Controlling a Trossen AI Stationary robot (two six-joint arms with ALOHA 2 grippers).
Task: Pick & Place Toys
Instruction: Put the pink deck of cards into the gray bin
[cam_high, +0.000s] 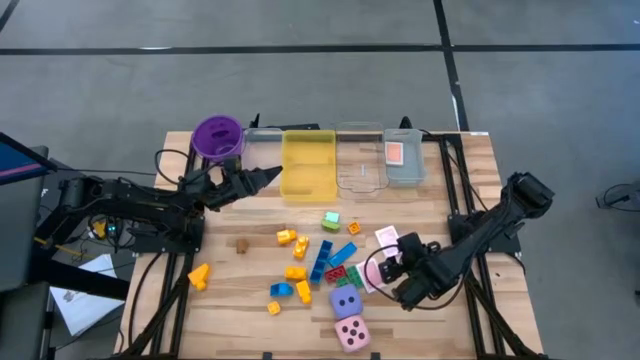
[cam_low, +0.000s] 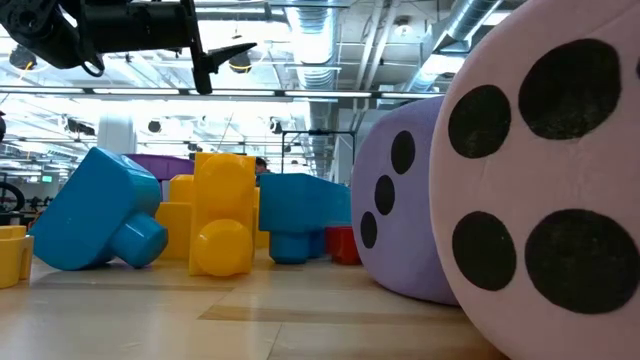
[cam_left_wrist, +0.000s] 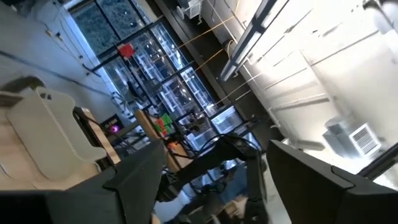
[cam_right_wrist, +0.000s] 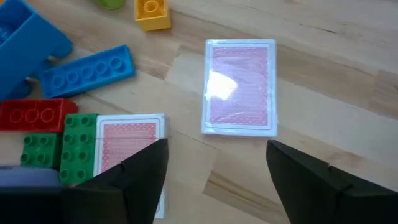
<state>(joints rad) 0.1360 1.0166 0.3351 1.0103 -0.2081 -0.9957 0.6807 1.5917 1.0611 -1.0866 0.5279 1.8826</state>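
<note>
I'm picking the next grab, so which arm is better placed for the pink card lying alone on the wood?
Right. Its end effector is open just short of that pink card, while the left end effector is up by the yellow tray.

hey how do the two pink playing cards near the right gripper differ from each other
The card lying alone sits flat on bare wood, fully visible, apart from every brick. The card by the green brick touches that green brick along one edge, and the right gripper hides part of it. The lone card lies farther ahead of the open jaws; the other is right under one finger. Both show pink patterned backs with white borders.
</note>
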